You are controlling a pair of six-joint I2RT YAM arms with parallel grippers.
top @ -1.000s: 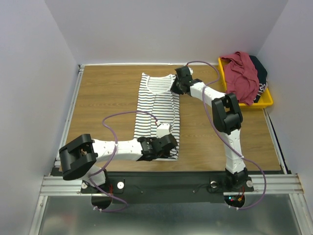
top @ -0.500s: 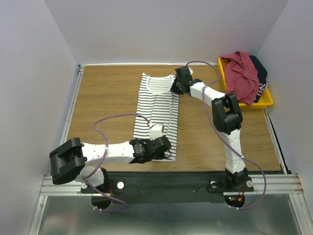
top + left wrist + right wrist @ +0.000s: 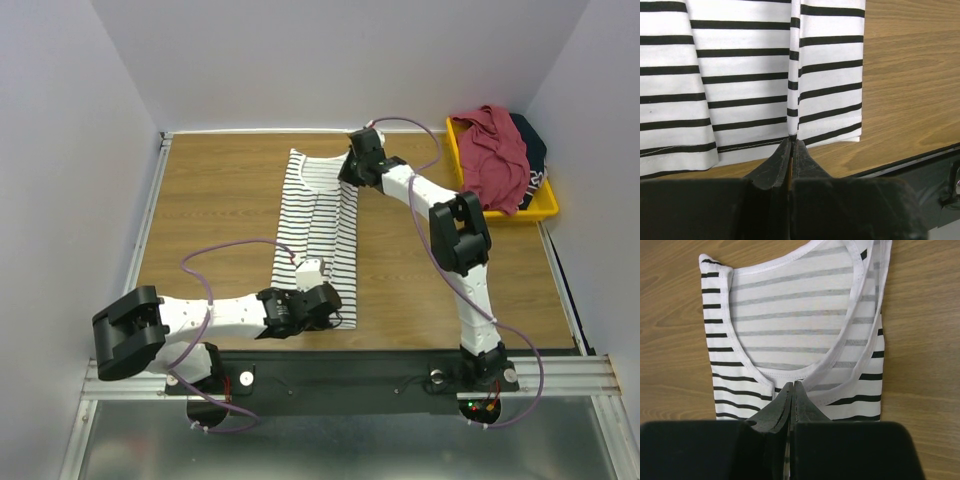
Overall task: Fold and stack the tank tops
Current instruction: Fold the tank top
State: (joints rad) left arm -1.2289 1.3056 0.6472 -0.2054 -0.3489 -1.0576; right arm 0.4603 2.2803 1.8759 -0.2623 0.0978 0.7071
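The white tank top with thin black stripes (image 3: pixel 315 215) lies flat and lengthwise on the wooden table, its right side folded in. My left gripper (image 3: pixel 330 302) is shut on a fold at its near hem; the left wrist view shows the cloth (image 3: pixel 740 75) pinched at the tips (image 3: pixel 791 139). My right gripper (image 3: pixel 347 176) is shut on the cloth just below the scoop neck (image 3: pixel 790 315), with the tips (image 3: pixel 793 385) at the strap edge. The maroon-red top (image 3: pixel 495 155) and the dark navy top (image 3: pixel 533 150) lie bunched in the bin at the far right.
A yellow plastic bin (image 3: pixel 541 209) stands at the back right of the table. Bare wood (image 3: pixel 210 190) lies left of the striped top and also to its right (image 3: pixel 410 270). A metal rail (image 3: pixel 350 372) runs along the near edge.
Both grippers have moved left with the striped top's right edge held in them. The top now lies narrower. The left arm has swung lower and further left.
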